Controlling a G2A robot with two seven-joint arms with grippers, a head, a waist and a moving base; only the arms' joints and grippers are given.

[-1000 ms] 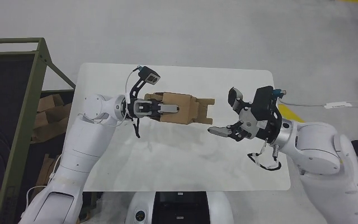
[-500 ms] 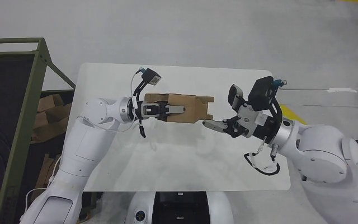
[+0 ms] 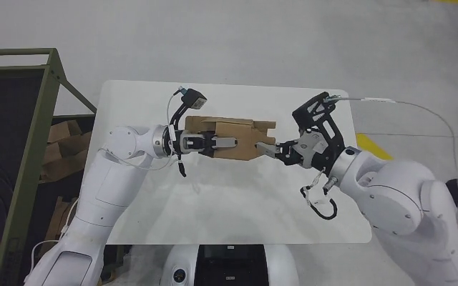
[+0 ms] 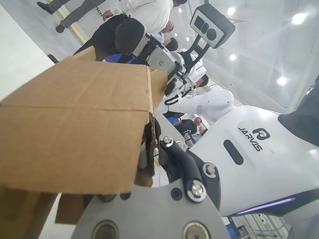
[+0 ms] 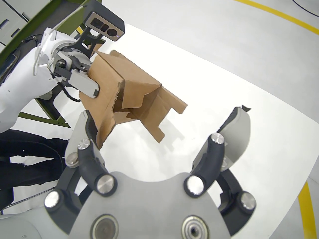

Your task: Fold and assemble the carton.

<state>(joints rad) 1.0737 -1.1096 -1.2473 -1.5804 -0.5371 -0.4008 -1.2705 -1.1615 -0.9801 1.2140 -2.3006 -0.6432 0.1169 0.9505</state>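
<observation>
Carton (image 3: 232, 137) held above bench (image 3: 236, 207): your left pincer (image 3: 215, 141) clamped on its end; right pincer (image 5: 162, 120) spread apart, one finger (image 5: 84, 128) touching flap edge.

Bright even light, ceiling lamps (image 4: 296, 19) flaring (starred glare), faint shadows on table (image 3: 236, 207), wrist views bowed at edges

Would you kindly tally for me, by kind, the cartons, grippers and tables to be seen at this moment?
cartons: the held one, plus several more in the green cart
grippers: 2, the left gripper and the right gripper
table: 1
Total: more than 4
</observation>
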